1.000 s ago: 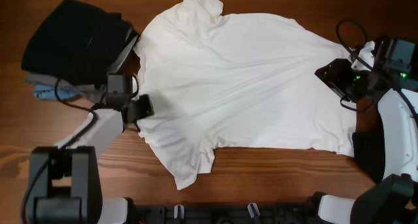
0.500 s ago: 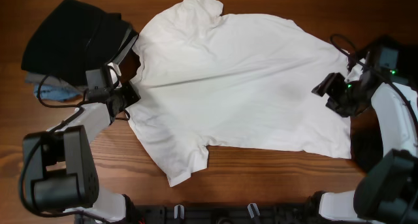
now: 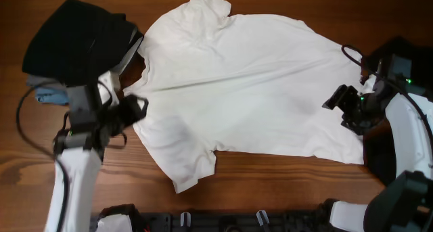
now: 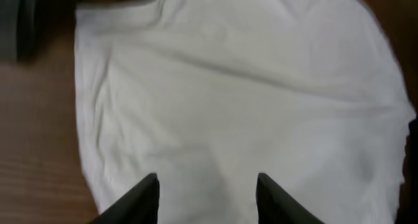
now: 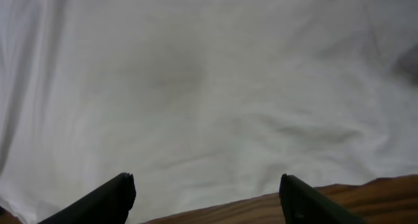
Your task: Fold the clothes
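L gripper (image 3: 140,106) & R gripper (image 3: 336,99) both spread, empty, over white T-shirt (image 3: 237,83) on table (image 3: 284,191), black clothes (image 3: 71,42) beside.

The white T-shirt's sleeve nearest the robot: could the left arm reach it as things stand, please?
Probably yes: the left claw hovers open at the T-shirt edge; nothing covers the sleeve.

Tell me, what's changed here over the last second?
The white T-shirt slid slightly leftward, its near sleeve most. The left hand shifted a little left at the shirt's edge as its arm swung round. The right hand crept nearer the robot, over the shirt's right side. Both hands are open now. The black pile stayed put.
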